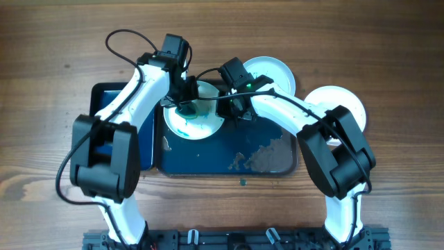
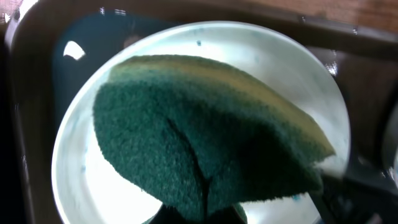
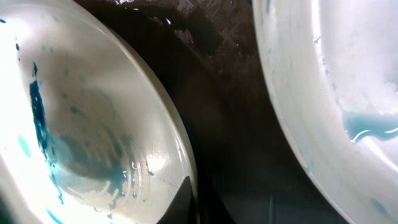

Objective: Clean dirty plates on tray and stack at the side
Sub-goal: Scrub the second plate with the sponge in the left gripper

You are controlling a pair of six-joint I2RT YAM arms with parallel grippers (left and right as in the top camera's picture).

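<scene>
Closest to the robot's base, the large dark blue-black rectangular tray (image 1: 208, 165) carries a greyish smear (image 1: 263, 158) on its near right part. Left of the tray, a smaller dark tray (image 1: 104, 97) sits under the left arm. Further in, on the tray's far left part, there's a round white plate streaked with teal (image 1: 198, 128). The left gripper (image 1: 186, 101) is over it, clamped on a green scouring sponge with a yellow back (image 2: 205, 137). The right gripper (image 1: 236, 111) is at that plate's right rim, and its fingers are closed. Right of the tray, a second round white plate (image 1: 347, 101) lies on the brown wooden table (image 1: 55, 48). Farthest out, past the tray's far right corner, sits a third round white plate (image 1: 274, 69).
</scene>
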